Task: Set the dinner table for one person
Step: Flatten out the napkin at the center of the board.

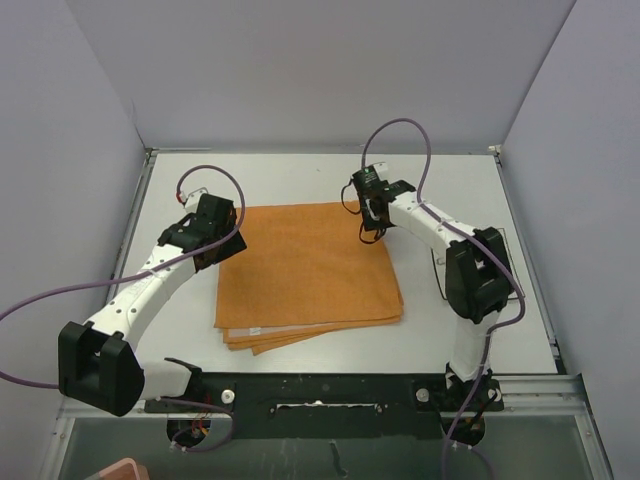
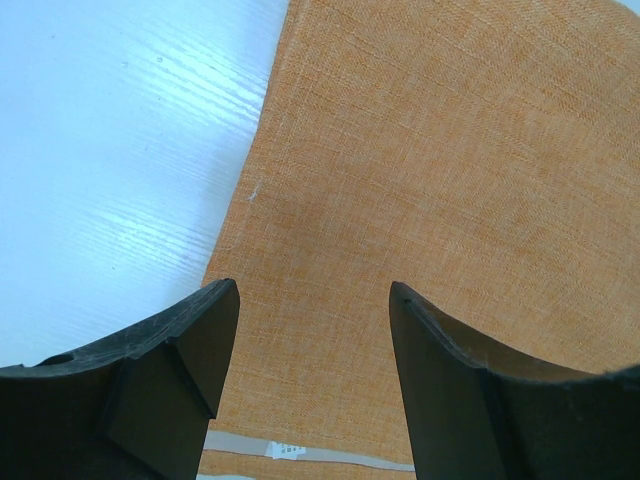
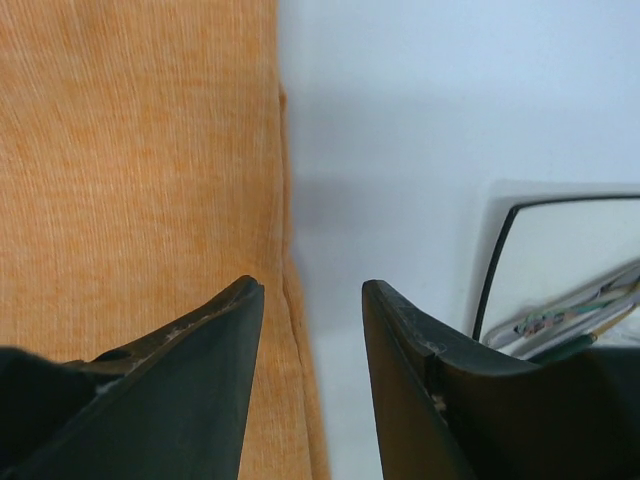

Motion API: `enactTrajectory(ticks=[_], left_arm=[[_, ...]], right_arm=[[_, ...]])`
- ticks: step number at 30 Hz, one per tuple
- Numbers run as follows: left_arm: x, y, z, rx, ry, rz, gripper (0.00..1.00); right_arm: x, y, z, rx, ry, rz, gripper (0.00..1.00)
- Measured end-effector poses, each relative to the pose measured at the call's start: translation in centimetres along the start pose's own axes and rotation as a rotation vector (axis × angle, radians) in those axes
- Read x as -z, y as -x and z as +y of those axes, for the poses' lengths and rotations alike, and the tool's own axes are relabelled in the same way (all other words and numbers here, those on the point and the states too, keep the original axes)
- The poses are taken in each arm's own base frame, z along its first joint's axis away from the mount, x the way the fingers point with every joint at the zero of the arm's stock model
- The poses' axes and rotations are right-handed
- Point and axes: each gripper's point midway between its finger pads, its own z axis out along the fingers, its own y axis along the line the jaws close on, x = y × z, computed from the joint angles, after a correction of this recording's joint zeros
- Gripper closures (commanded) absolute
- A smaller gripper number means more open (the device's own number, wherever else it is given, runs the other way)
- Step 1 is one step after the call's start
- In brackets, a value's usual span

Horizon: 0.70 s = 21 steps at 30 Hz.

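- One dinner table (image 1: 290,175) is seen, with its long axis left-right.
- One orange cloth (image 1: 310,270) is laid on it.
- The left gripper (image 2: 312,295) and right gripper (image 3: 312,288) are held spread, empty, over the cloth's edges.

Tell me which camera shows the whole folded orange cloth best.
Top external view: the folded orange woven cloth shows nearly whole, only its far corners covered. Each wrist view shows just a part of it, close up.

Coarse, matt woven orange cloth (image 1: 305,265), smooth white dinner table (image 1: 300,180), faint grain, slight sheen
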Motion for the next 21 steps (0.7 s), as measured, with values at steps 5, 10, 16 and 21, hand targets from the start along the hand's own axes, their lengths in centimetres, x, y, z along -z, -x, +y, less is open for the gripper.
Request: enactTrajectory(ticks=[5,10,16,21], left_arm=[[0.1,-0.1,-0.1,-0.005,-0.003,0.0,0.4],[0.1,0.0,0.0,-0.016,-0.003,-0.001,0.4],[0.2,0.0,0.0,-0.027,-0.005,-0.003,0.4],[0.2,0.0,0.0,-0.027,-0.006,-0.003,0.4]], right_arm=[[-1.7,2.3,1.3,0.011,0.009,-0.015,0.56],[-3.8,2.2,2.5,0.038,0.015,0.014,0.56],[-5.3,0.9,2.9,0.072,0.009,0.063,0.56],[-5.6,1.6,2.5,0.062,0.007,0.056,0.56]])
